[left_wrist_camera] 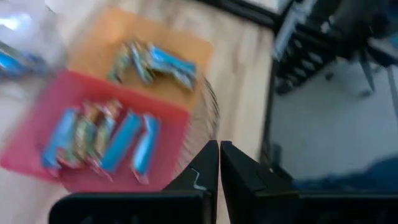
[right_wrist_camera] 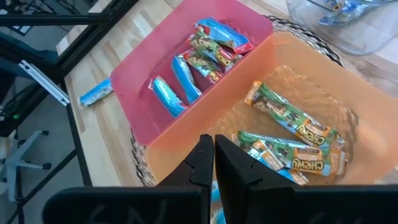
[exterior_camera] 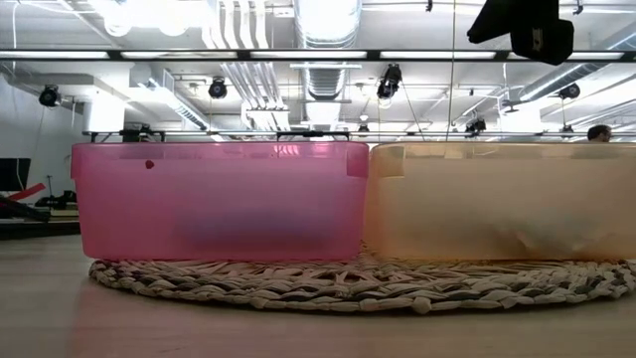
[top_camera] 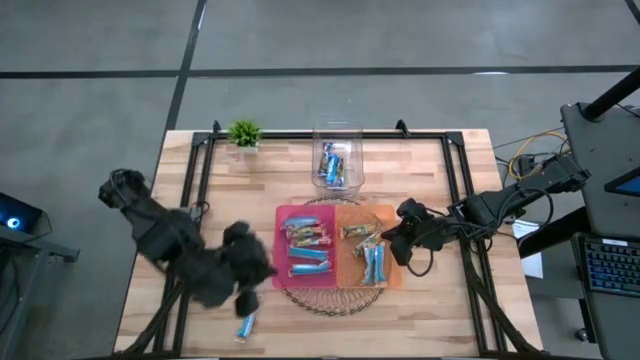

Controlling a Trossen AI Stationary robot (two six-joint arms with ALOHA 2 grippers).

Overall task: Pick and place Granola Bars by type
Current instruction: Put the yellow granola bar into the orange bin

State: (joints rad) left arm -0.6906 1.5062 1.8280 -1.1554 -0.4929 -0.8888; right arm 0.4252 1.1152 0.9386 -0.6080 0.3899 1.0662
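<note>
Several granola bars, light blue and brown-tinted, lie in the pink tray (top_camera: pixel 283 215). Green-tan and blue bars lie in the orange tray (top_camera: pixel 385 213). The clear container (top_camera: pixel 338 135) at the far side holds more bars. One light blue bar (top_camera: pixel 246 325) lies flat on the table near the front edge; it also shows in the right wrist view (right_wrist_camera: pixel 96 93). My left gripper (top_camera: pixel 258 272) is shut and empty, above the table just left of the pink tray. My right gripper (top_camera: pixel 392 243) is shut and empty, at the orange tray's right side; its own view (right_wrist_camera: pixel 213 149) looks down over both trays.
Both trays stand side by side on a round woven mat (top_camera: pixel 330 300); the low view shows their walls (exterior_camera: pixel 219 199). A small green plant (top_camera: pixel 244 133) stands at the far left. A black frame (top_camera: pixel 460 180) runs along the table's sides. Bare wood lies near the front.
</note>
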